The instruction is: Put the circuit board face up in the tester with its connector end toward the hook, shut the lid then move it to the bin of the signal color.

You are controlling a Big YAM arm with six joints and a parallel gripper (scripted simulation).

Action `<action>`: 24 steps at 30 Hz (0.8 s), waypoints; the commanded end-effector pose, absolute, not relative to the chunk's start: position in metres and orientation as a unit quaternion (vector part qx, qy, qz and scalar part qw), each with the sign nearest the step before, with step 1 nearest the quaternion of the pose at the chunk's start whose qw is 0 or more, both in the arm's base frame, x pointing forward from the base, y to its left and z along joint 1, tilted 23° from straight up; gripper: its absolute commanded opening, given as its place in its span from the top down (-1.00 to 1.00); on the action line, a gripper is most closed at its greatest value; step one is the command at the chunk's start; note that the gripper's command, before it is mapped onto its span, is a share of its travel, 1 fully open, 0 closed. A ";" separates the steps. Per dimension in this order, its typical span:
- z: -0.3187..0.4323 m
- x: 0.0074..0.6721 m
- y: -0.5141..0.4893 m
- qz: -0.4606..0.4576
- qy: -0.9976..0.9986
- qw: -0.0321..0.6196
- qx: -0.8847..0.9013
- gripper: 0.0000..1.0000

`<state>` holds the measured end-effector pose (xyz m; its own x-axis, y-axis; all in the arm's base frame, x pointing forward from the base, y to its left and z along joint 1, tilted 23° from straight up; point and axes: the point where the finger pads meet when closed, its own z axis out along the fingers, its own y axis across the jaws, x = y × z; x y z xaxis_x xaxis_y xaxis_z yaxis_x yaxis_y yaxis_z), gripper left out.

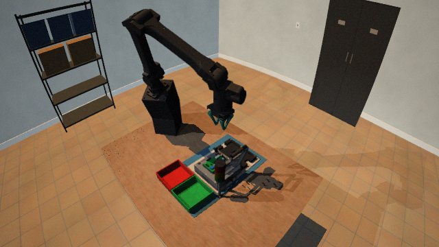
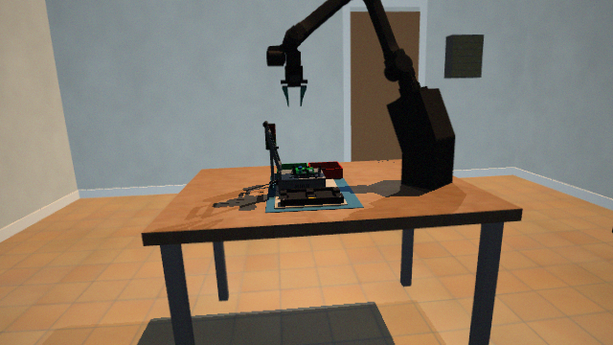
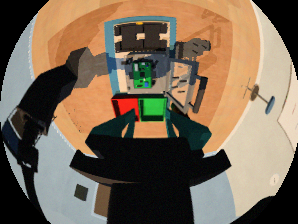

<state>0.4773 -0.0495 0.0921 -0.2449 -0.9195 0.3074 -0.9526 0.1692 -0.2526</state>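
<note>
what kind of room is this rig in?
Likely a small workshop or test room: a wooden table bearing a board tester, a metal shelf rack of boxes, and a dark cabinet.

We see green circuit board [image 1: 212,163] lying face up, flat on grey tester [image 1: 206,170], lid [image 1: 240,156] raised open. Black tray [image 1: 236,148] sits just beyond. Red bin [image 1: 174,174] and green bin [image 1: 192,193] side by side, touching, upright on blue mat [image 1: 261,155]. Signal tower [image 1: 219,169] dark.
</note>
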 end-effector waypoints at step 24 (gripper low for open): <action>0.130 0.593 -0.078 0.200 -0.766 0.039 0.609 0.04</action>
